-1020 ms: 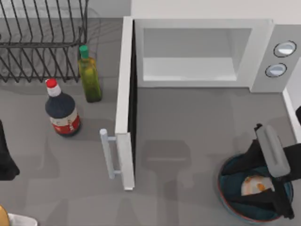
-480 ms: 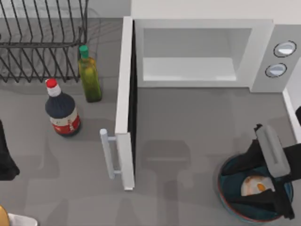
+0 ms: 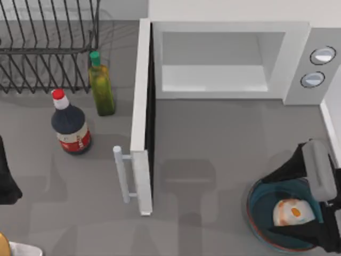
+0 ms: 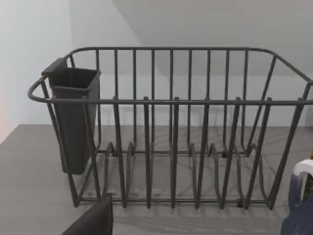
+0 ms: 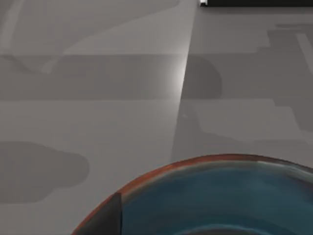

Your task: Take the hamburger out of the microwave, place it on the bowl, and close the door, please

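A grey worktop (image 3: 224, 138) is carrying a large white microwave (image 3: 298, 32) at the back, its pale cavity standing bare. Its tall door (image 3: 141, 106) is swinging wide open toward the front, bar handle facing left. A dark wire rack (image 3: 48, 48) is sitting in the back left corner, with a green bottle (image 3: 101, 88) and a dark red-capped bottle (image 3: 70, 125) just beside it. A teal bowl (image 3: 261, 197) is resting at the front right, and the small hamburger (image 3: 292, 212) is lying inside it. The right hand (image 3: 314, 205) is hovering over the bowl, fingers spread apart around the hamburger. The left arm (image 3: 8, 176) is waiting at the left edge; whether its hand is open I cannot tell.
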### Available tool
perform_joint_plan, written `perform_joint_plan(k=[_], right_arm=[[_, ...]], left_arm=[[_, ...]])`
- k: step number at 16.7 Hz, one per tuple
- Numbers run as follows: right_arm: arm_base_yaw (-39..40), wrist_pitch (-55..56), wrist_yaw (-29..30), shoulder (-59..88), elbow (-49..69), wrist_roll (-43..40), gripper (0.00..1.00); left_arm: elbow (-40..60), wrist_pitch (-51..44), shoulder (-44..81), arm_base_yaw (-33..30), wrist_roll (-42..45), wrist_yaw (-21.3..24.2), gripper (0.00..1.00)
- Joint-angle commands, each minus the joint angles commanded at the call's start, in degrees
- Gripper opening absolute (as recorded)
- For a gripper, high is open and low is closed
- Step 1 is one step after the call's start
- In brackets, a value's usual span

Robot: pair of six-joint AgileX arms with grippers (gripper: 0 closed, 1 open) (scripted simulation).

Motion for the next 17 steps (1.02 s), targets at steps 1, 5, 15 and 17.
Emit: perform_joint_plan(k=[1,5,15,17], right_arm=[[-0.39,0.97,2.18,-4.27,-1.86,3.33,1.00],[-2.10,5.00,13.35,-26.49,-10.09,19.28,1.00],[-6.00,12.45,50.46,-82.74,-28.84,63.31,1.00],[-6.38,12.96,55.38,-88.22,-30.73,68.48,1.00]], left_arm=[[0.00,0.00,0.00,0.00,0.00,0.00,1.00],[0.00,0.00,0.00,0.00,0.00,0.00,1.00],[0.00,0.00,0.00,0.00,0.00,0.00,1.00],[0.00,0.00,0.00,0.00,0.00,0.00,1.00]])
